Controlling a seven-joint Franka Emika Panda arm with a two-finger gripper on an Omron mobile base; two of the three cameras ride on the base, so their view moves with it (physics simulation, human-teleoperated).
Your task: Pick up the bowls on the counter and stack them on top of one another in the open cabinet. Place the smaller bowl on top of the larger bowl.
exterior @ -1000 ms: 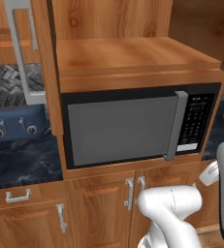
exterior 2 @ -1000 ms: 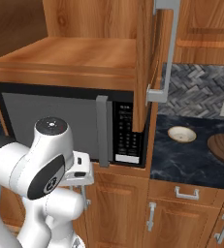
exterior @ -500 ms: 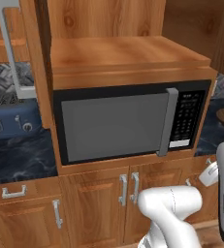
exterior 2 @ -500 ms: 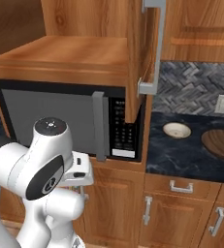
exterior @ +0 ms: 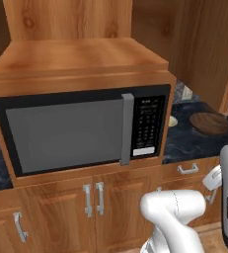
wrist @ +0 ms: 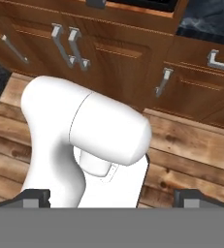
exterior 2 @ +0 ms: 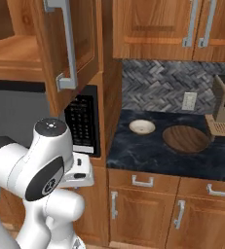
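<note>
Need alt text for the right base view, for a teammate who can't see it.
A small white bowl and a wide wooden bowl sit side by side on the dark counter, right of the microwave; above, a cabinet door stands open.

White Franka arm with dark joints (exterior 2: 41,165) folded low and compact in front of the base, elbow up, rounded white link (exterior: 172,210) bulging forward. Hand tucked down, pointing at the floor and back over the robot's own body. Two-finger gripper (wrist: 113,197): jaws spread fully wide, dark fingertips (wrist: 36,196) well apart, nothing between them.
</note>
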